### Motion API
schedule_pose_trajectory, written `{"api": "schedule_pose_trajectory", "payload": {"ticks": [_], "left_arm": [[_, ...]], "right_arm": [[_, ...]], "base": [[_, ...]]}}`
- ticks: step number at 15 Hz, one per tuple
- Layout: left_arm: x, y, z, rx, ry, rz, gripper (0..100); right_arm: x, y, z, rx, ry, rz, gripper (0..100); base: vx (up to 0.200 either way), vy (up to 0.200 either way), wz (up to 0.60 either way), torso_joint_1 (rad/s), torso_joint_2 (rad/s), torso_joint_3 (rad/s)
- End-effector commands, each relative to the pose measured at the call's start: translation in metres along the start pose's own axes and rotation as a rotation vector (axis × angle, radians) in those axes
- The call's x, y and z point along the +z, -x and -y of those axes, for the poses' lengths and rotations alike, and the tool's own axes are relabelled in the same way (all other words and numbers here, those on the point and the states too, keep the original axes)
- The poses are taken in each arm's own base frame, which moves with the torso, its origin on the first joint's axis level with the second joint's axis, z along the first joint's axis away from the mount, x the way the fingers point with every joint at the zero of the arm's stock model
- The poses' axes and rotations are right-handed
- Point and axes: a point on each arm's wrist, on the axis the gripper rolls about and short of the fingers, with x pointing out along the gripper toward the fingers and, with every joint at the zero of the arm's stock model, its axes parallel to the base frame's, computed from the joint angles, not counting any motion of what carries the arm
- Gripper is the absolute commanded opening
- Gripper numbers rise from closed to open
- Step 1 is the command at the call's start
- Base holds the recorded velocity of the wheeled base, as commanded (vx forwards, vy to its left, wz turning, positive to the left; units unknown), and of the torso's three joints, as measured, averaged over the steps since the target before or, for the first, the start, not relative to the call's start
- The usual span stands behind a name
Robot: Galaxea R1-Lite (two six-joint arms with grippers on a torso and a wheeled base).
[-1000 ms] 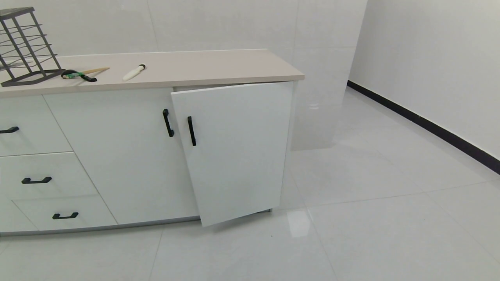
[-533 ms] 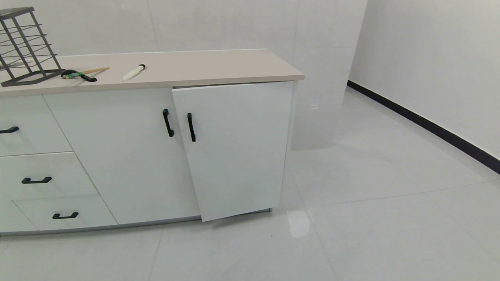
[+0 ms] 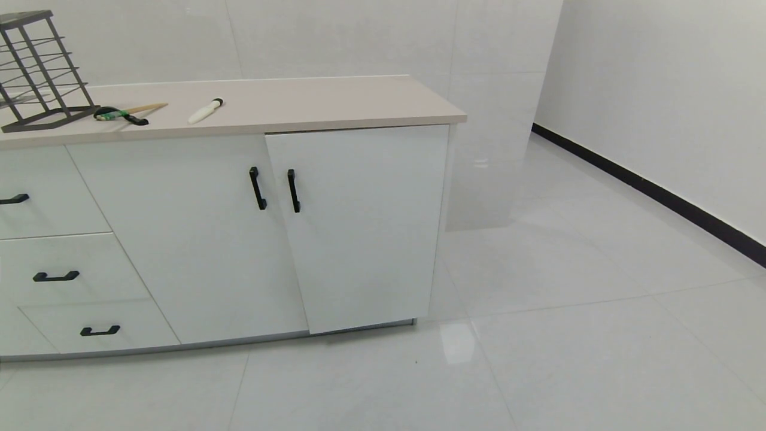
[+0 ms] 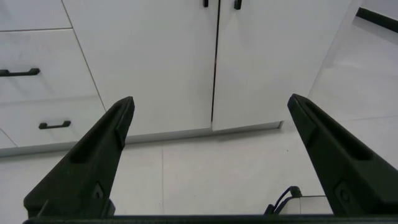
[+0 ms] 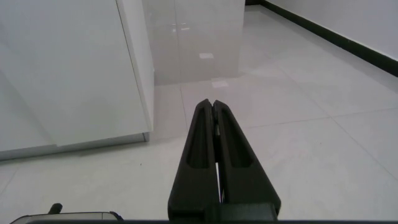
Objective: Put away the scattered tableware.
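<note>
Cupboard door (image 3: 359, 221) mid-frame has swung shut, utensils (image 3: 205, 111) upper left still out; L gripper (image 4: 211, 102) apart, R gripper (image 5: 213, 104) together.

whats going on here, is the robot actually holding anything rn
Nothing is being held. The left gripper is open and empty, facing the cabinet doors. The right gripper is shut on nothing, above the floor by the cabinet's end. The right door was ajar a second ago and now looks shut. On the counter a wooden-handled utensil and a white one lie loose beside a wire rack.
</note>
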Motion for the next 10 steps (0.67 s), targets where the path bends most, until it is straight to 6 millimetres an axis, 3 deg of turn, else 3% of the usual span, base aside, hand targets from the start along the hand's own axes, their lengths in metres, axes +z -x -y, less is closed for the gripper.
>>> {"api": "schedule_pose_trajectory", "payload": {"ticks": [1, 7, 9, 10], "left_arm": [[0.0, 0.0, 0.0, 0.0, -0.001, 0.0, 100], [0.0, 0.0, 0.0, 0.0, -0.001, 0.0, 100], [0.0, 0.0, 0.0, 0.0, -0.001, 0.0, 100], [0.0001, 0.0, 0.0, 0.0, -0.001, 0.002, 100]], "right_arm": [[0.0, -0.0002, 0.0, 0.001, 0.0, -0.002, 0], [0.0, -0.0002, 0.0, 0.001, 0.0, -0.002, 0], [0.0, -0.0002, 0.0, -0.001, 0.0, -0.002, 0], [0.0, -0.0002, 0.0, 0.001, 0.002, -0.002, 0]], "base": [[0.2, 0.0, 0.0, 0.002, 0.0, 0.002], [0.2, 0.0, 0.0, 0.002, 0.0, 0.002], [0.0, 0.2, 0.0, 0.0, 0.0, 0.0], [0.0, 0.2, 0.6, 0.002, 0.0, 0.007]]}}
